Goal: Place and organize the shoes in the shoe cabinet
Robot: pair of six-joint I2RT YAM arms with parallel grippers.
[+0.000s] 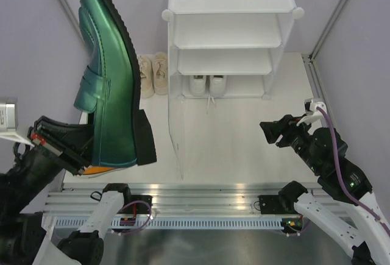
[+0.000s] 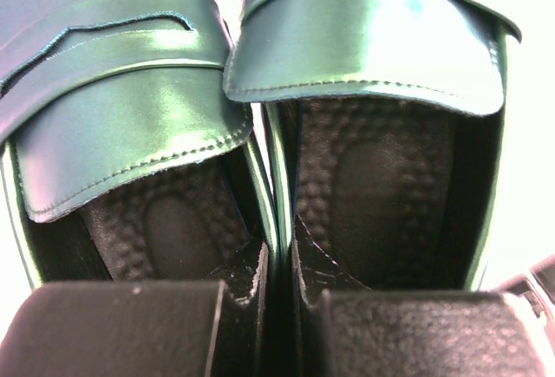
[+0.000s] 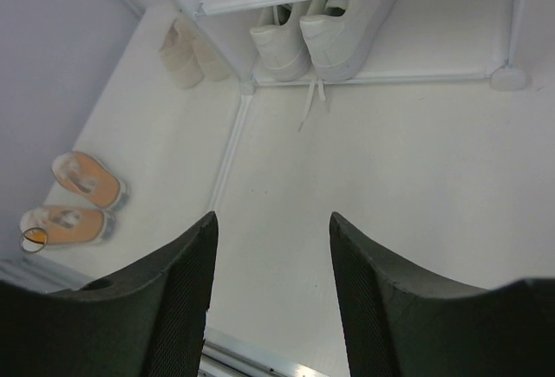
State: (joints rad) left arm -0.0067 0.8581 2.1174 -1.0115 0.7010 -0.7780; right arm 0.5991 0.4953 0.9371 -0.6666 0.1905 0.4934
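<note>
Green loafers, pinched at their heels by the left claw, point toes-far, the shoe cabinet lying far-right of them; the right claw hangs spread, empty.

Glossy metallic-green leather shoes, pebbled black insoles, smooth white plastic cabinet

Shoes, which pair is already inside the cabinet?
The white sneakers, on the shoe cabinet's bottom tier. The cream sneakers and orange sneakers sit outside it; the green shoes are in the left gripper.
</note>
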